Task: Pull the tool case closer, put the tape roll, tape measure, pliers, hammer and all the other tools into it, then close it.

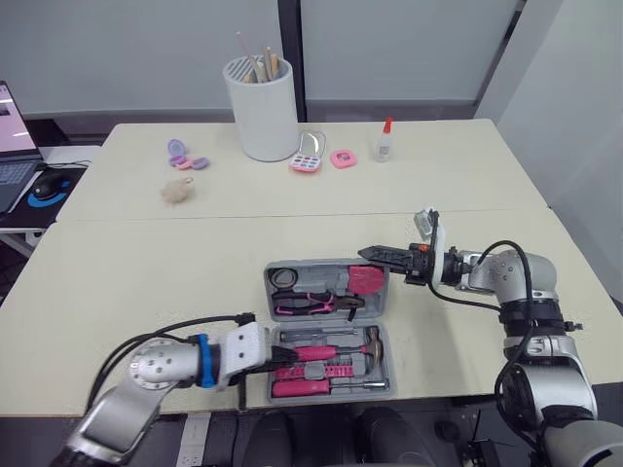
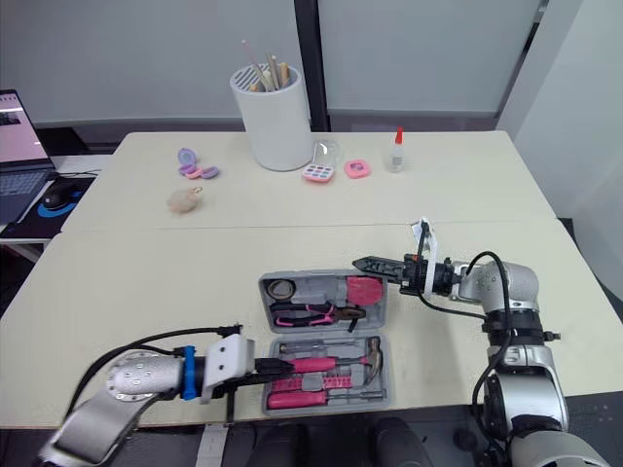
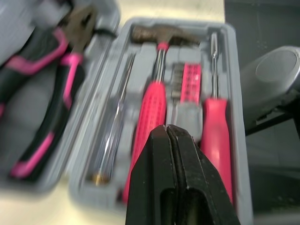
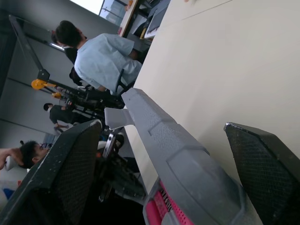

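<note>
Grey tool case [image 4: 187, 161] rim between spread right end effector [image 1: 375, 255] fingers [image 4: 70, 178].

One tool case [image 1: 385, 300] is lying open on the counter [image 1: 146, 272], holding one pair of pliers [image 1: 310, 304], one hammer [image 1: 316, 351], one tape measure [image 1: 366, 279], one tape roll [image 1: 282, 277], one red-handled screwdriver [image 3: 216, 136] and one pink bit rack [image 3: 190, 83]. Farther back, more is sitting in view: one white cup [image 1: 261, 112], one glue bottle [image 1: 382, 146], one fluffy ball [image 1: 177, 192] and two pink makeup cases [image 1: 306, 161] [image 1: 342, 158] — plus one laptop [image 1: 15, 126] off to the left.
</note>
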`<state>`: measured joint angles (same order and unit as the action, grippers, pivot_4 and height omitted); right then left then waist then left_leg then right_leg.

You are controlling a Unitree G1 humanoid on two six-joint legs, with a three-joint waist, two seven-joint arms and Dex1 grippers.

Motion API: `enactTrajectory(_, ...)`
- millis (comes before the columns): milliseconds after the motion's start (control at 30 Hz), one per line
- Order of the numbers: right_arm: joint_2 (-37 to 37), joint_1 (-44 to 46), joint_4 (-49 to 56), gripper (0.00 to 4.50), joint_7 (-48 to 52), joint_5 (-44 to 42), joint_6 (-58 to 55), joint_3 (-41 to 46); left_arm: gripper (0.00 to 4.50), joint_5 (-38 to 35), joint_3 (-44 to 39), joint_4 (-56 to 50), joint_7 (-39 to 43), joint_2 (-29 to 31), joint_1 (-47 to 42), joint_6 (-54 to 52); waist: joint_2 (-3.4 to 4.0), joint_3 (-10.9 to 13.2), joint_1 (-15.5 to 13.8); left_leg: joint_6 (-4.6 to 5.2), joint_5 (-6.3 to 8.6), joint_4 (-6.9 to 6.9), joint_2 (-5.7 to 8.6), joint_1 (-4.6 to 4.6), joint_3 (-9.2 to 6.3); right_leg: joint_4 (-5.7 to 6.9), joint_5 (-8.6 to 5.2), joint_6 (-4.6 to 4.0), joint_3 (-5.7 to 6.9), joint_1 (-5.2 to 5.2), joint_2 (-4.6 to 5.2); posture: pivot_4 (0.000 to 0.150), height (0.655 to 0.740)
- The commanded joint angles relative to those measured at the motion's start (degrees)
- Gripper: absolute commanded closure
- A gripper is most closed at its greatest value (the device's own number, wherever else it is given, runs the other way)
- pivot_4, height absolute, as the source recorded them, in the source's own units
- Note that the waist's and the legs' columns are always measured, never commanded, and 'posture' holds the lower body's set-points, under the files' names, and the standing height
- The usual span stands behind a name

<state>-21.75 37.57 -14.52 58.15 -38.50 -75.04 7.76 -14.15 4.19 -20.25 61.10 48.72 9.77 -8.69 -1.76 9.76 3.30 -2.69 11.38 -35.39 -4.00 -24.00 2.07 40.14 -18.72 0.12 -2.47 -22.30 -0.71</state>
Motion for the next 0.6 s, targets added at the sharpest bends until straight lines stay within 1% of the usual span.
enactTrajectory(33, -1.97, -2.37, 8.92, 0.05, -0.26, -5.79, -5.49, 1.09, 4.5, -4.63, -7.67, -2.06, 2.26, 4.27, 3.07, -4.53, -0.01, 0.02, -0.03, 0.0, 0.0, 0.05, 0.01, 0.02, -0.01, -0.07, 0.0, 0.0, 0.02, 0.02, 0.0, 0.15, 0.74)
enactTrajectory(133, -3.32, -5.0, 16.02, 0.05, -1.68, -10.35, -10.95, 2.58, 4.5, -4.45, -12.39, 1.22, 2.22, 6.0, 5.22, -3.94, -0.01, 0.03, -0.07, 0.0, 0.0, 0.22, 0.05, 0.02, -0.02, -0.19, -0.01, 0.02, 0.06, 0.01, 0.03, 0.15, 0.74)
enactTrajectory(200, -4.5, -7.76, 22.46, 0.05, -2.28, -14.2, -15.23, 3.82, 4.5, -1.36, -14.34, 5.84, -0.28, 5.49, 4.88, -0.43, -0.01, 0.04, -0.12, 0.0, 0.0, 0.26, 0.08, 0.02, -0.02, -0.21, -0.01, 0.02, 0.06, 0.01, 0.07, 0.15, 0.74)
enactTrajectory(267, -6.62, -11.01, 28.36, 0.05, -2.89, -18.85, -17.15, 3.91, 4.5, 0.58, -14.87, 9.32, -2.18, 4.67, 3.79, 2.22, -0.02, 0.04, -0.23, 0.0, 0.0, 0.3, 0.08, 0.01, -0.04, -0.25, -0.01, 0.02, 0.07, 0.01, 0.09, 0.15, 0.74)
enactTrajectory(333, -9.15, -14.23, 33.11, 0.05, -3.57, -23.58, -17.46, 4.07, 4.5, 0.82, -15.0, 10.97, -3.18, 3.7, 2.73, 3.22, -0.05, 0.06, -0.46, 0.0, 0.0, 0.31, 0.09, 0.0, -0.03, -0.27, -0.01, 0.02, 0.09, 0.01, 0.12, 0.15, 0.74)
enactTrajectory(400, -10.24, -15.85, 35.44, 0.05, -5.11, -25.76, -17.46, 4.98, 4.5, 0.98, -14.96, 11.57, -3.86, 2.97, 2.03, 3.85, -0.15, 0.11, -0.5, 0.0, 0.0, 0.31, 0.17, 0.0, -0.02, -0.28, -0.04, 0.06, 0.1, 0.03, 0.22, 0.15, 0.74)
enactTrajectory(467, -13.7, -18.22, 40.32, 0.05, -5.58, -19.05, -7.29, 2.84, 4.5, 1.75, -15.25, 12.75, -5.21, 2.05, 0.61, 5.99, -0.21, 0.14, -0.49, 0.0, 0.0, 0.3, 0.2, 0.0, 0.01, -0.28, -0.04, 0.12, 0.08, 0.02, 0.26, 0.15, 0.74)
enactTrajectory(500, -16.29, -19.59, 41.95, 0.05, -5.93, -12.0, 1.51, -0.09, 4.5, 2.47, -15.68, 13.96, -6.5, 1.46, -0.44, 7.49, -0.21, 0.14, -0.51, 0.0, -0.01, 0.29, 0.21, 0.0, 0.02, -0.28, -0.06, 0.18, 0.07, 0.02, 0.29, 0.15, 0.74)
enactTrajectory(533, -18.11, -20.66, 42.83, 0.05, -6.09, -7.13, 7.88, -2.33, 4.5, 2.95, -16.01, 14.89, -7.33, 1.08, -1.09, 8.63, -0.21, 0.14, -0.56, -0.01, -0.01, 0.28, 0.23, 0.01, 0.02, -0.29, -0.12, 0.32, 0.07, 0.02, 0.3, 0.15, 0.74)
enactTrajectory(600, -20.85, -22.18, 38.85, 0.0, -8.08, 7.47, 27.68, -6.29, 4.13, 2.49, -16.98, 17.18, -8.19, 0.55, -2.51, 9.78, -0.32, 0.13, -0.39, -0.01, -0.01, 0.27, 0.23, 0.04, 0.02, -0.3, -0.13, 0.35, 0.06, 0.02, 0.3, 0.15, 0.74)
